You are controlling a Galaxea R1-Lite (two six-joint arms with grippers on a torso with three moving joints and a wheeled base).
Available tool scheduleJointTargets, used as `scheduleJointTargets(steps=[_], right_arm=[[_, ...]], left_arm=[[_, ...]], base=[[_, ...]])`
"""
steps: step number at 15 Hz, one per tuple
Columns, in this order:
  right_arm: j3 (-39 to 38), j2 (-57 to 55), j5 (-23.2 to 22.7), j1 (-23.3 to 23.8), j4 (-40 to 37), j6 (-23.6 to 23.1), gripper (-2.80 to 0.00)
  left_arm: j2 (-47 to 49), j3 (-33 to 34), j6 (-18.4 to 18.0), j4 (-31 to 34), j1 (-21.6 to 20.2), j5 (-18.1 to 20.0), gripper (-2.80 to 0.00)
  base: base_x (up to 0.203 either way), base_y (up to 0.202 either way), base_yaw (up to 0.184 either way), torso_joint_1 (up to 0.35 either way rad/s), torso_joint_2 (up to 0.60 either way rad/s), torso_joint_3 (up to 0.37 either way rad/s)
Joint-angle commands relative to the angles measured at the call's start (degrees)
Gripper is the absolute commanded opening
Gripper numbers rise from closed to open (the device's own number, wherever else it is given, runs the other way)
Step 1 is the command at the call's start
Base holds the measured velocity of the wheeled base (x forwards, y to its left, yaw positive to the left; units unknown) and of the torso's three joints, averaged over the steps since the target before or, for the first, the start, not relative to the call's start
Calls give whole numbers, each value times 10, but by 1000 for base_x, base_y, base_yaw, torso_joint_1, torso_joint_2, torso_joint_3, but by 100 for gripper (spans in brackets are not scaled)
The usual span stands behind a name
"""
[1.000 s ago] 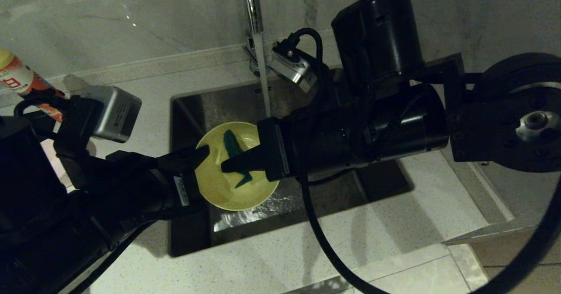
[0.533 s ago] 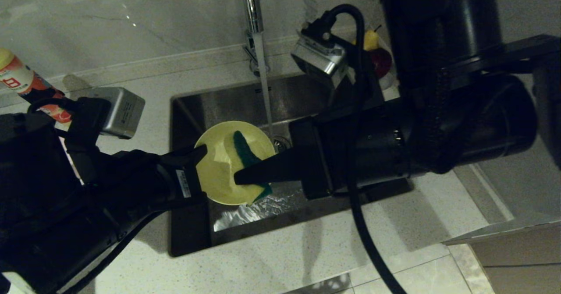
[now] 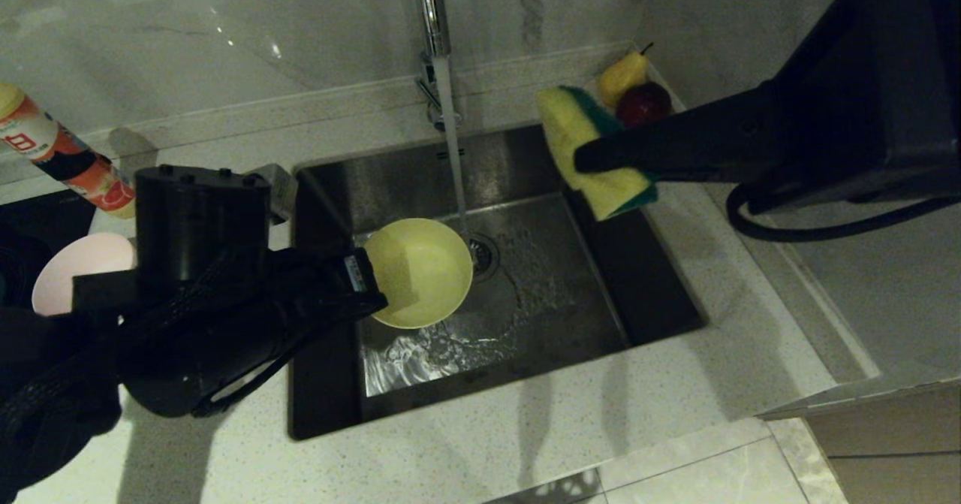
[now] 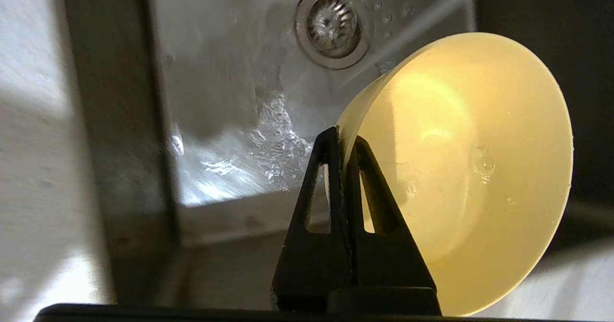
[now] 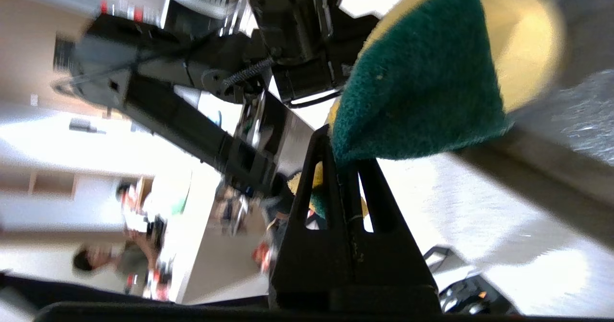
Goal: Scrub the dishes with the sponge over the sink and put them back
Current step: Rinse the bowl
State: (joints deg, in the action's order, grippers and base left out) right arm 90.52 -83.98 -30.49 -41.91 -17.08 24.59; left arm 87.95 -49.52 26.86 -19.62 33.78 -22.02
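My left gripper (image 3: 373, 303) is shut on the rim of the yellow bowl (image 3: 419, 273), holding it tilted on its side over the sink (image 3: 601, 294), just left of the running water. In the left wrist view the fingertips (image 4: 330, 142) pinch the bowl's (image 4: 460, 168) edge below the drain (image 4: 333, 22). My right gripper (image 3: 582, 162) is shut on the sponge (image 3: 593, 151), raised over the sink's back right corner, apart from the bowl. Its green face (image 5: 422, 82) shows in the right wrist view, above the gripper (image 5: 343, 154). A pale pink bowl (image 3: 75, 271) sits on the counter at the left.
The chrome tap (image 3: 432, 8) stands behind the sink with water streaming down to the drain (image 3: 484, 255). A pear (image 3: 622, 76) and a red fruit (image 3: 644, 104) lie at the back right. A bottle (image 3: 52, 158) stands at the far left.
My right gripper has lifted the sponge out of the yellow bowl and carried it up and to the back right. The left gripper has turned the bowl and shifted it slightly toward the water.
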Motion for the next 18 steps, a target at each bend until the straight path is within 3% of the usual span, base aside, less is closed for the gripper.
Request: scheduleJointTargets(steps=[1,2,5,8,11,18], right_arm=[[-8,40,-67,77,-4,4,-280],[-20,52,-93,100,-3,5,-280],[-61,74,-107,139,2,7,-280],[-88,84,-117,148,4,8,-280],[-107,84,-125,148,6,7,-280],[-185,108,-125,152,78,9,-280]], left_arm=[[62,-61,62,39,-24,5,-280],[81,-82,82,51,-33,6,-280],[119,-136,114,69,-47,7,-280],[147,-185,118,67,-48,13,-280],[158,-199,118,63,-48,49,-280],[187,-233,119,54,-49,51,-280]], base=[[0,0,0,0,0,0],[0,0,0,0,0,0],[0,0,0,0,0,0],[0,0,0,0,0,0],[0,0,0,0,0,0],[0,0,0,0,0,0]])
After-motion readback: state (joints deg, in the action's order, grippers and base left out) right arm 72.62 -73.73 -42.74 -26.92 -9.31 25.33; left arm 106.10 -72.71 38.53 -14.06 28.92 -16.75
